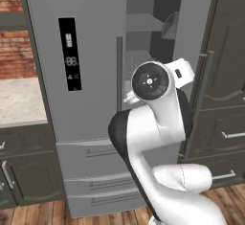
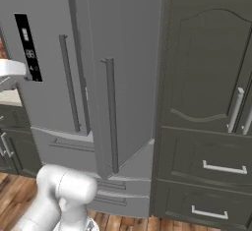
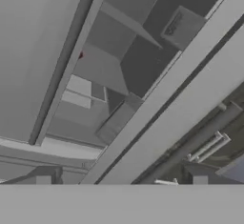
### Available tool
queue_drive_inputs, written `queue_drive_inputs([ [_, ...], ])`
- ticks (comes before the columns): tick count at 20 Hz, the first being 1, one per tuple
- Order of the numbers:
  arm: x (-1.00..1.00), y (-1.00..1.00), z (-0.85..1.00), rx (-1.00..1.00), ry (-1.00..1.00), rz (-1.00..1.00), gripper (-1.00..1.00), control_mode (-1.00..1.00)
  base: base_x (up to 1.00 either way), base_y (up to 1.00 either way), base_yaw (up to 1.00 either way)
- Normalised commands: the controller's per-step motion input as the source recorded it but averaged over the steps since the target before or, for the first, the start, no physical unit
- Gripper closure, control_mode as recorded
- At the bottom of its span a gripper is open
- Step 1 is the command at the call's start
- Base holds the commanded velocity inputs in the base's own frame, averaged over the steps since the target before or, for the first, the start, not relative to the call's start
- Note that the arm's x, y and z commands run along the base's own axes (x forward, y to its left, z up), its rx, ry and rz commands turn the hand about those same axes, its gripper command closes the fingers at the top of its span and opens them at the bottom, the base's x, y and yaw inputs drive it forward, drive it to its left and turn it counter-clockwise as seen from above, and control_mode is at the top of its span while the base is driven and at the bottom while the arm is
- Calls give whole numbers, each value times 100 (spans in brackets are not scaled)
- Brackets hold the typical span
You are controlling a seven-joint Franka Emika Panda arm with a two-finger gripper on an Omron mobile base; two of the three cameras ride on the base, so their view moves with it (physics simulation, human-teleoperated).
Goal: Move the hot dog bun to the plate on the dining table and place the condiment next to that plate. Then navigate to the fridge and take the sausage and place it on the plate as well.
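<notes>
Left base view: tall grey steel French-door fridge point(image 1: 76, 99) in front of the base, left door shut, carrying a narrow black display panel point(image 1: 70, 54) with pale readouts. Right door swung outward, edge-on to the camera, its long dark bar handle point(image 1: 199, 104) upright. Through the gap, grey shelves and a door bin, dim and part-hidden behind the white arm with dark joints point(image 1: 150, 123). Three drawer fronts below the doors. Dark grey cabinets to both sides, a pale speckled counter and red brick wall at far left. Gripper hidden behind the arm's wrist joint.

Right base view: same fridge from the other side; open door point(image 2: 123, 77) seen from its outer face, vertical handle point(image 2: 111, 114) on it, shut door with its own handle and the display behind. Interior blocked by the open door. Dark grey panelled cabinet point(image 2: 206, 102) with silver pulls just beside the fridge on the right. Wood floor along the bottom.

Hand view: tilted look into the opening. Two small dark finger tips point(image 3: 43, 180) at the bottom edge, well apart, claw point(image 3: 121, 182) wide open, nothing between them. Grey shelves and bins inside. Tiny reddish speck point(image 3: 80, 55) at the shut door's edge, possibly the sausage; too small and mostly hidden to tell.
</notes>
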Motion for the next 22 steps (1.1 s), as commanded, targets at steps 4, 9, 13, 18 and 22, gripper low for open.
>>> queue_drive_inputs([
  [4,98,0,-11,-18,8,-28,-100,-100,0,0,0],
  [9,87,-13,-23,-11,4,-29,-100,-100,0,0,0],
  [13,70,-39,-41,-4,0,-15,-100,-100,0,0,0],
  [18,64,-46,-26,0,0,-4,-100,-100,0,0,0],
  [22,53,-37,-11,0,0,-3,-100,-100,0,0,0],
])
